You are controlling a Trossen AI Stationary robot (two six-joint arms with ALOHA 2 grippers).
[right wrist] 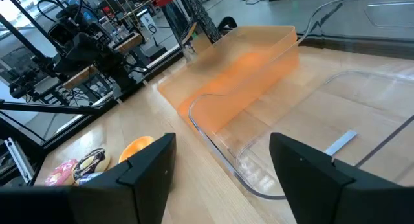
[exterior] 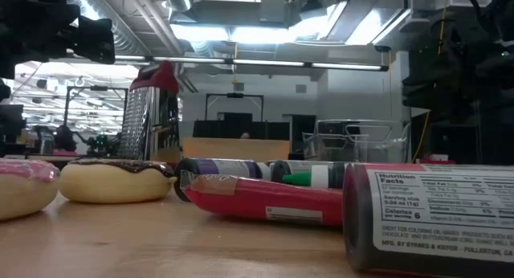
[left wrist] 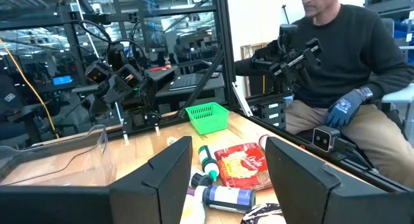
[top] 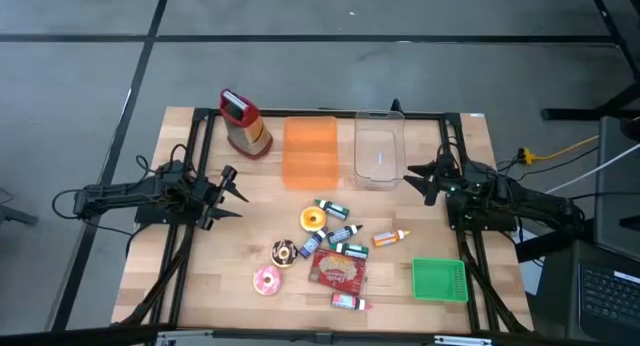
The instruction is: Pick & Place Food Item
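Two arms wait at the desk's [top: 200, 276] side edges in the high view, the left pincer [top: 228, 194] and right pincer [top: 425, 180] both partly open and holding nothing, pointing inward as if ready to start. The food lies in a loose cluster near the middle: a pink doughnut [top: 267, 280], a chocolate doughnut [top: 284, 252], an orange piece [top: 313, 219], a red packet [top: 338, 271] and small bottles [top: 345, 235]. Far behind sit an orange bin [top: 311, 151] and a clear bin [top: 377, 153], likely drop spots; a grater [top: 245, 123] and green basket [top: 440, 280] stand aside.

In the low view, both doughnuts rest on the left, bottles crowding the right.

The left wrist view looks across the packet toward the basket; a seated person [left wrist: 343, 62] is beyond the desk.

The right wrist view faces the two bins, with nothing blocking them.
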